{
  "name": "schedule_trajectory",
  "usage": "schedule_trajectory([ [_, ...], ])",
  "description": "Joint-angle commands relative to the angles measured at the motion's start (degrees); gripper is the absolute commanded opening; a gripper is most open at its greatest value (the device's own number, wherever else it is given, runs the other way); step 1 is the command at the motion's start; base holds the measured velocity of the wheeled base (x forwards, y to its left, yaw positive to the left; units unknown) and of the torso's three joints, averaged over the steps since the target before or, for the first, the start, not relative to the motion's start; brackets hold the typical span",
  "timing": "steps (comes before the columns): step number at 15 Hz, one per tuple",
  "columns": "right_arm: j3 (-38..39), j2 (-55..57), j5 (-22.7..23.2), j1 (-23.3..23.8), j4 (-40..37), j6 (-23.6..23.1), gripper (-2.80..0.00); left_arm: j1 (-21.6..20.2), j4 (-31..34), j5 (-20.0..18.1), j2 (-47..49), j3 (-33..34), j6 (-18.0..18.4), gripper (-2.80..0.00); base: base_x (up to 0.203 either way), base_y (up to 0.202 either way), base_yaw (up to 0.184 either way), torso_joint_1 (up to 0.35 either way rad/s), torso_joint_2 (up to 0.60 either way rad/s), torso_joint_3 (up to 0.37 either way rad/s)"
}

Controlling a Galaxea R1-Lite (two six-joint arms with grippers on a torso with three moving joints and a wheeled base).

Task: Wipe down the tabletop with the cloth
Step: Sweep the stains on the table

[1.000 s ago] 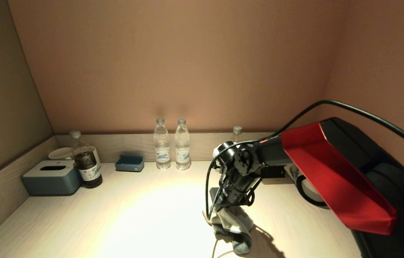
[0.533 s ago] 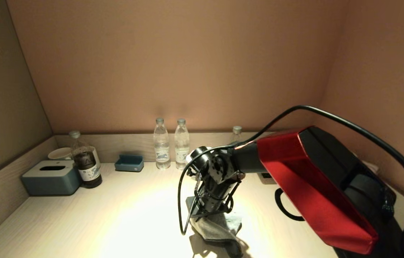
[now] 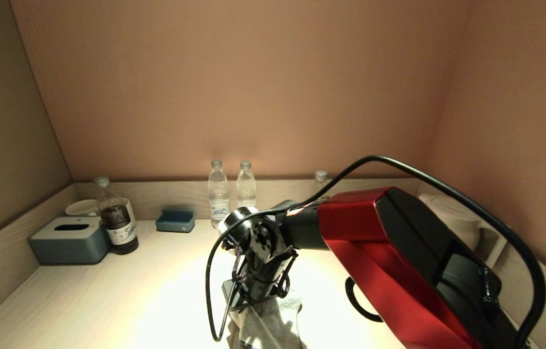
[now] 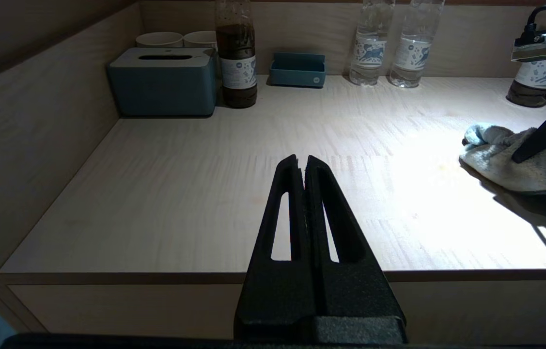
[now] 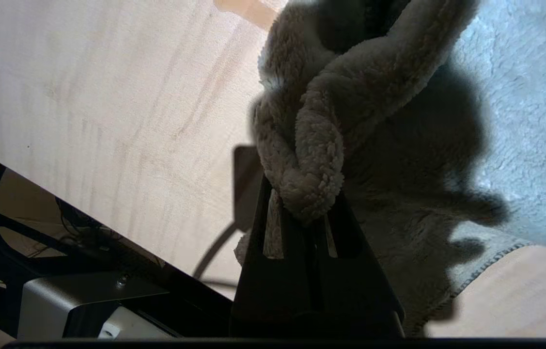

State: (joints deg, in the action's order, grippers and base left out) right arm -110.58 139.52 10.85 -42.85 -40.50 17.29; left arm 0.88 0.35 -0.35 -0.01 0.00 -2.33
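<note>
A fluffy grey cloth lies bunched on the pale wooden tabletop near its front edge. My right gripper points down at it and is shut on a fold of the cloth, pressing it on the wood. The cloth also shows in the left wrist view. My left gripper is shut and empty, parked off the front left edge of the tabletop, out of the head view.
Along the back wall stand a blue tissue box, a dark bottle, cups, a small blue tray, water bottles and a white kettle at the right.
My right gripper has dragged the cloth leftward and toward the front edge across the tabletop. The left gripper has not moved.
</note>
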Motion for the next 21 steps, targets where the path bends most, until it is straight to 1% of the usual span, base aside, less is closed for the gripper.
schedule_trajectory([
  [1,-0.07,0.40,0.05,-1.09,0.51,-1.64,-2.80,0.00,0.00,0.00,0.01,0.00,-0.04,-2.80,0.000,0.000,0.000,0.000,0.00,0.000],
  [5,-0.07,1.92,0.05,-2.28,4.63,-5.44,-2.80,0.00,0.00,0.00,0.01,0.00,-0.04,-2.80,0.000,0.000,0.000,0.000,0.00,0.000],
  [8,-0.07,2.40,-0.11,-3.34,7.21,-6.67,-2.80,0.00,0.00,0.00,0.01,0.00,-0.04,-2.80,0.000,0.000,0.000,0.000,0.00,0.000],
  [10,-0.07,2.42,-0.13,-3.38,7.28,-6.74,-2.80,0.00,0.00,0.00,0.01,0.00,-0.04,-2.80,0.000,0.000,0.000,0.000,0.00,0.000],
  [11,-0.10,2.68,-0.18,-3.64,8.59,-7.52,-2.80,0.00,0.00,0.00,0.01,0.00,-0.04,-2.80,0.000,0.000,0.000,0.000,0.00,0.000],
  [12,-0.15,3.09,-0.27,-4.04,12.27,-8.78,-2.80,0.00,0.00,0.00,0.01,0.00,-0.04,-2.80,0.000,0.000,0.000,0.000,0.00,0.000],
  [15,-0.16,3.37,-0.43,-4.20,13.08,-9.55,-2.80,0.00,0.00,0.00,0.01,0.00,-0.04,-2.80,0.000,0.000,0.000,0.000,0.00,0.000],
  [17,-0.16,5.29,-1.74,-4.32,20.25,-15.42,-2.80,0.00,0.00,0.00,0.01,0.00,-0.04,-2.80,0.000,0.000,0.000,0.000,0.00,0.000],
  [18,-0.16,6.45,-3.64,-4.34,22.86,-17.13,-2.80,0.00,0.00,0.00,0.01,0.00,-0.04,-2.80,0.000,0.000,0.000,0.000,0.00,0.000],
  [21,-0.25,8.40,-5.66,-4.52,26.79,-19.31,-2.80,0.00,0.00,0.00,0.01,0.00,-0.04,-2.80,0.000,0.000,0.000,0.000,0.00,0.000],
])
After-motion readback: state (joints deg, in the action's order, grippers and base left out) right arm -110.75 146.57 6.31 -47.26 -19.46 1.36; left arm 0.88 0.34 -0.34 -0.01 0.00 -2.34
